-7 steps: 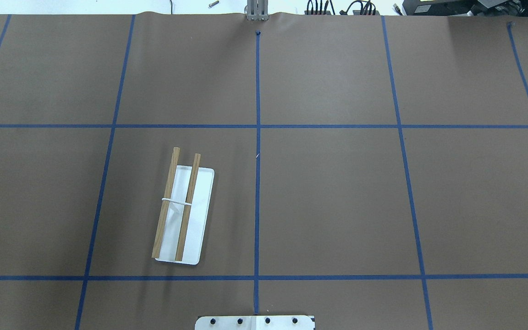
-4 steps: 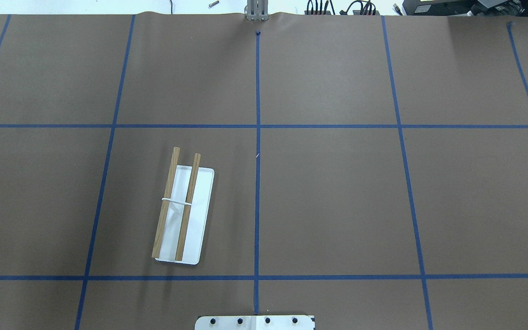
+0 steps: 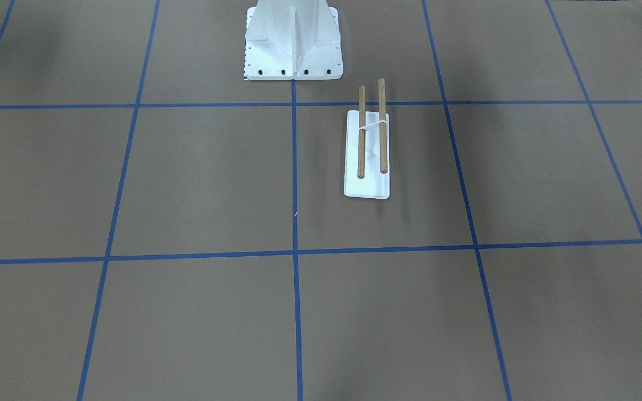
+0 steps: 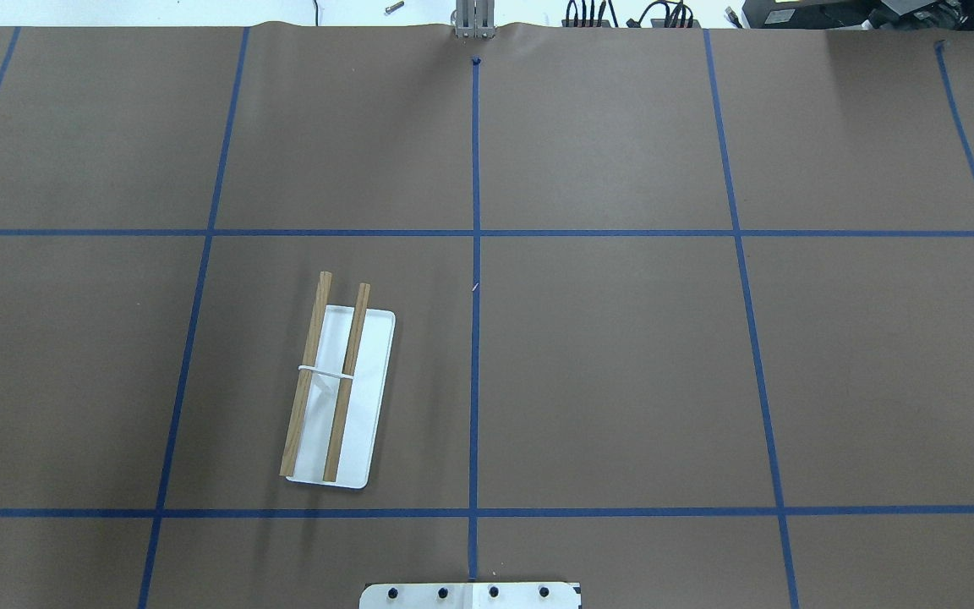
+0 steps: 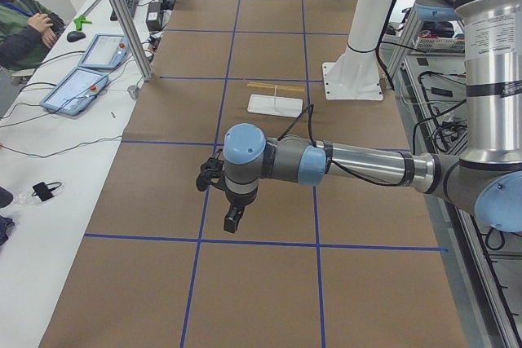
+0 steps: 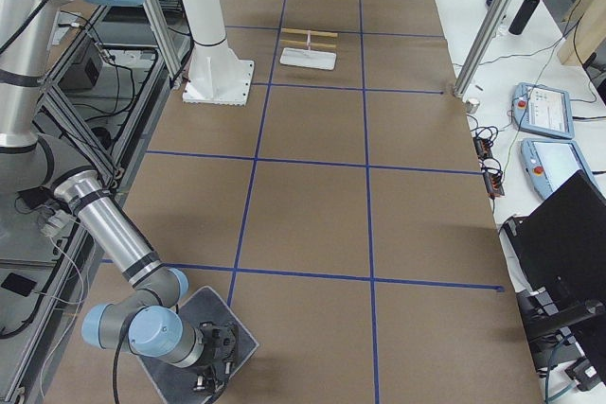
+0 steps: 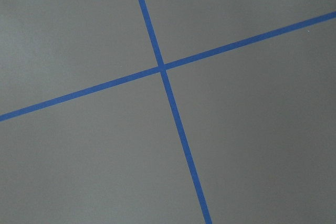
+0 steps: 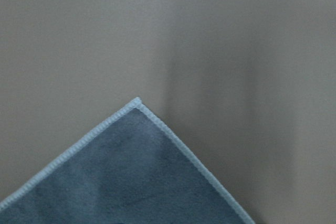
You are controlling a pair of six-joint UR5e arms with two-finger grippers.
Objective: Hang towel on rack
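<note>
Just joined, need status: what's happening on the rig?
Early stage of hanging the towel. The right gripper is down at the towel, which lies flat at the right end of the table; whether it grips is unclear. The left gripper hovers above the table. The rack carries no towel yet.

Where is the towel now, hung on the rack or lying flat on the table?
Lying flat on the table: the towel sits beneath the right gripper, one corner spread out. The rack has both rods bare.

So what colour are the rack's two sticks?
The sticks are brown wood, clearest in the overhead exterior view.
</note>
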